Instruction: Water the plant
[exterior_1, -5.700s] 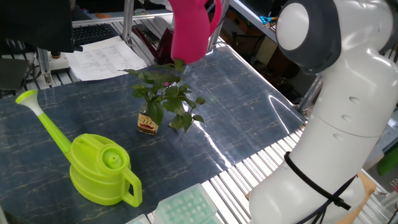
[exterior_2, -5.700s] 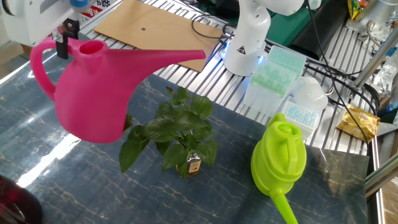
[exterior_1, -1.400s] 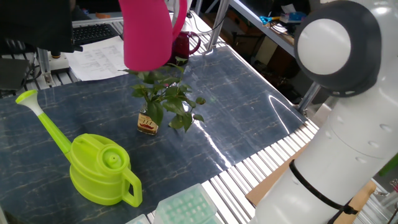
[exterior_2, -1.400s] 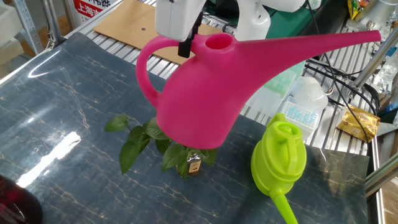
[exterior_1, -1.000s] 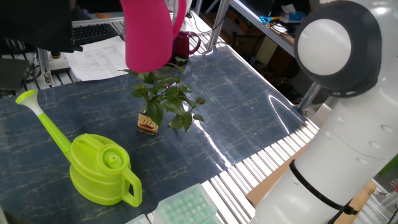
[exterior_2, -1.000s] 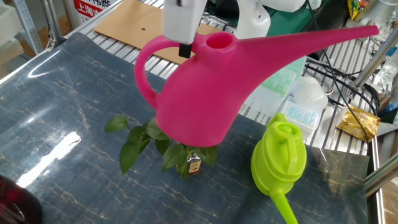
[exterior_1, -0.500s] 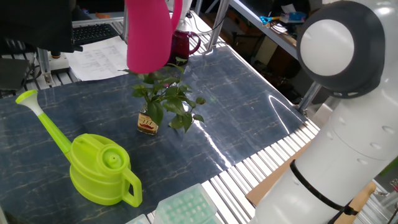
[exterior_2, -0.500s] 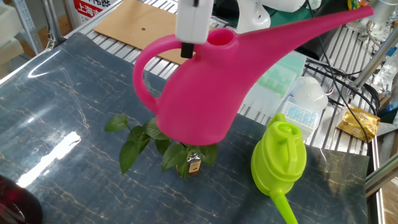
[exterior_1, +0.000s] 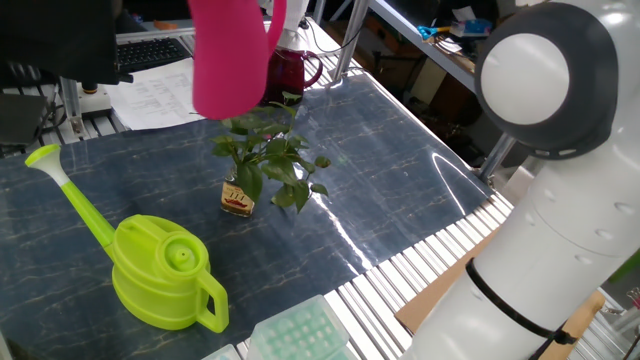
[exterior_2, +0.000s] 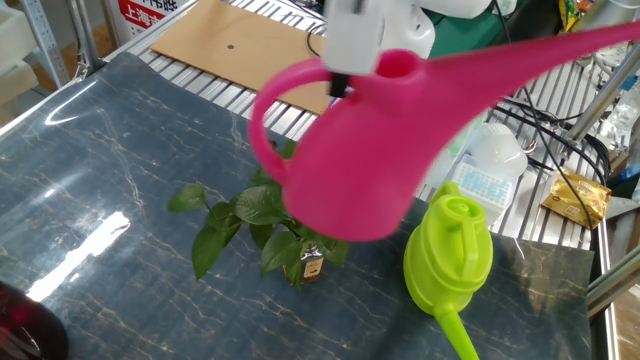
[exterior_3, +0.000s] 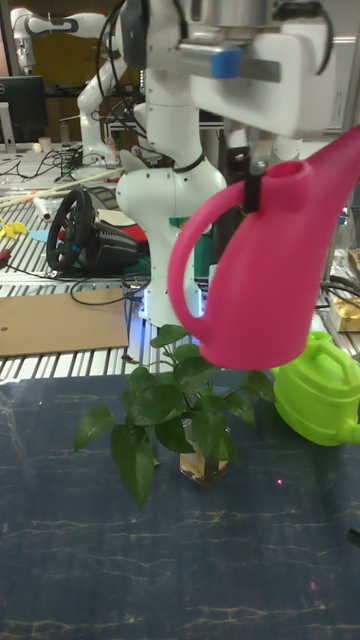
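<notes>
The plant (exterior_2: 268, 212) is a leafy green sprig in a tiny amber bottle (exterior_2: 311, 267) on the dark mat; it also shows in one fixed view (exterior_1: 266, 158) and in the tall fixed view (exterior_3: 176, 410). My gripper (exterior_2: 339, 84) is shut on the top of the handle of a pink watering can (exterior_2: 372, 165), which hangs in the air above and just beside the plant. The can's spout (exterior_2: 560, 48) points up and to the right, away from the leaves. In the tall view the gripper (exterior_3: 251, 190) clamps the handle where it meets the can (exterior_3: 265, 275). The pink can (exterior_1: 229, 55) is blurred.
A lime-green watering can (exterior_2: 449, 252) stands on the mat beside the plant, also seen in one fixed view (exterior_1: 163, 270). A dark red jug (exterior_1: 290, 70) stands behind the plant. Pale tip boxes (exterior_2: 445, 115), cardboard (exterior_2: 230, 40) and papers (exterior_1: 160, 90) lie off the mat.
The pink can has slid sideways with my gripper, to the right in the other fixed view, and now hides some of the plant's leaves. Its spout stays raised. Plant and green can have not moved.
</notes>
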